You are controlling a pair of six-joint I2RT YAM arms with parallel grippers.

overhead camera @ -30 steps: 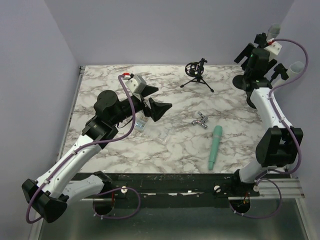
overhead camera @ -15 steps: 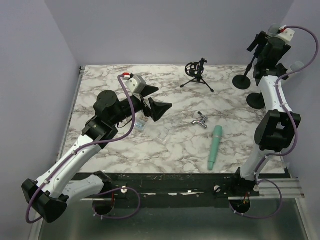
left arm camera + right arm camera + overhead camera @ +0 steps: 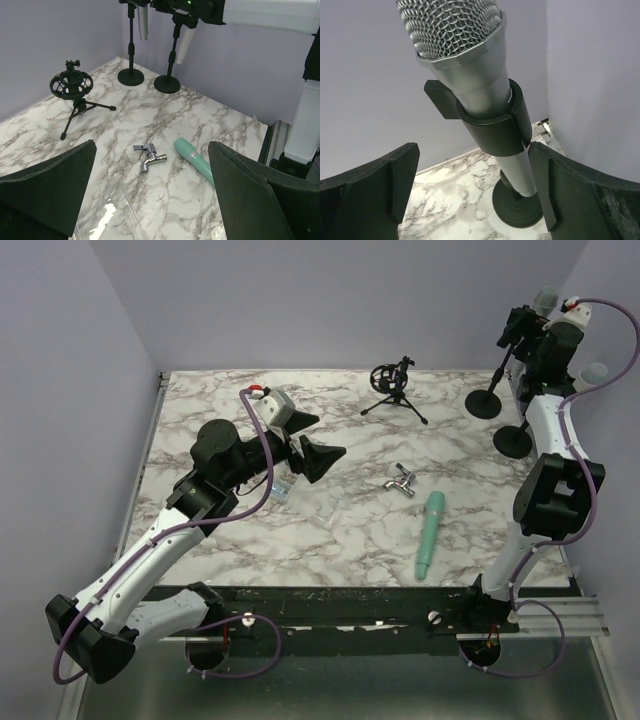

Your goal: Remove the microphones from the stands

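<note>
Currently I have the right tool (image 3: pixel 472 150) released, jaws wide either side of the silver mesh-headed microphone (image 3: pixel 470 65), not touching it. Microphone sits in the black clip (image 3: pixel 495 127) of its round-based black stand (image 3: pixel 517 205), far right of the white marble desk (image 3: pixel 330 520). Left tool (image 3: pixel 312 440) released too — empty.

Left arm (image 3: pixel 150 560) stretched forward, elbow bent. Left gripper (image 3: pixel 318 443) points toward the right side, fingers (image 3: pixel 45 190) wide apart, nothing held. Right arm (image 3: pixel 545 450) stands near upright, wrist raised high; right gripper (image 3: pixel 517 328) also spread wide.
</note>
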